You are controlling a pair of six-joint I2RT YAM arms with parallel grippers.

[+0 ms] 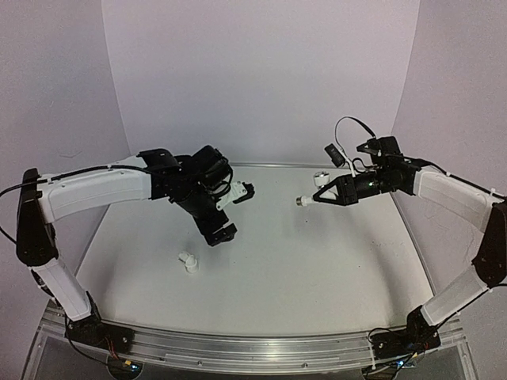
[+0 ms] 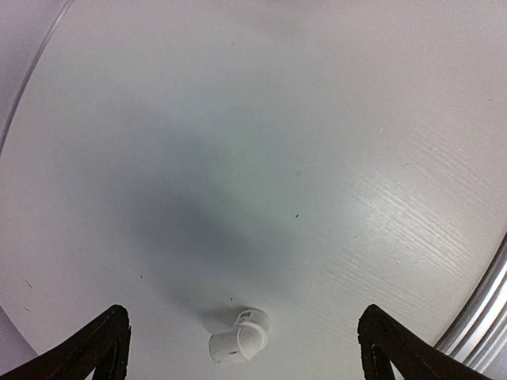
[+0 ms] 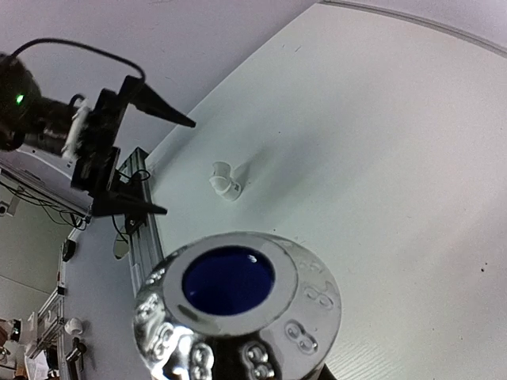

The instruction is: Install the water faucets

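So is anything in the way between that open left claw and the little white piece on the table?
Nothing visible. The left gripper hangs open above the white fitting on the table, with clear air between them.

Only embossed 8-like marks show, ringing the tap (image 3: 238, 283).

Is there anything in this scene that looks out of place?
Yes. The white fitting lies loose on the table, below the open left gripper, apart from the tap that the right gripper holds up.
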